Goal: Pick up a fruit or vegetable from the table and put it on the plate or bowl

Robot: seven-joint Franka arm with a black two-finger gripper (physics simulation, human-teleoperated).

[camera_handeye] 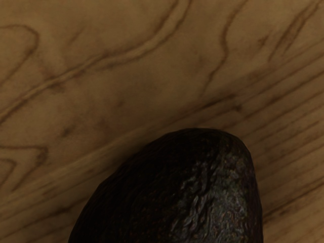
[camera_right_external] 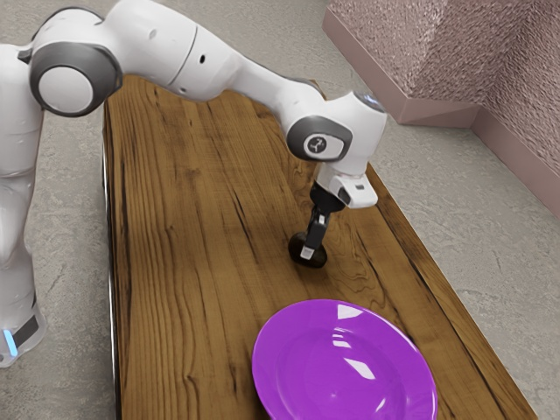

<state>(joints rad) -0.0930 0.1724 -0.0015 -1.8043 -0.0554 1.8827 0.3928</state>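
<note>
A dark, rough-skinned avocado (camera_right_external: 315, 256) lies on the wooden table (camera_right_external: 192, 227), a little behind the purple plate (camera_right_external: 343, 363) at the front. My gripper (camera_right_external: 308, 251) reaches straight down onto it, and the near finger with its white pad covers the fruit's front side. The fingers stand close together against the avocado, which rests on or just above the wood. In the wrist view the avocado (camera_handeye: 182, 197) bulks large right under my hand, with wood grain around it.
The plate sits near the table's front edge, towards the exterior view's right. A pinkish textured wall base (camera_right_external: 437, 61) rises beyond the table's far right side. Bare wood stretches to the exterior view's left of the avocado.
</note>
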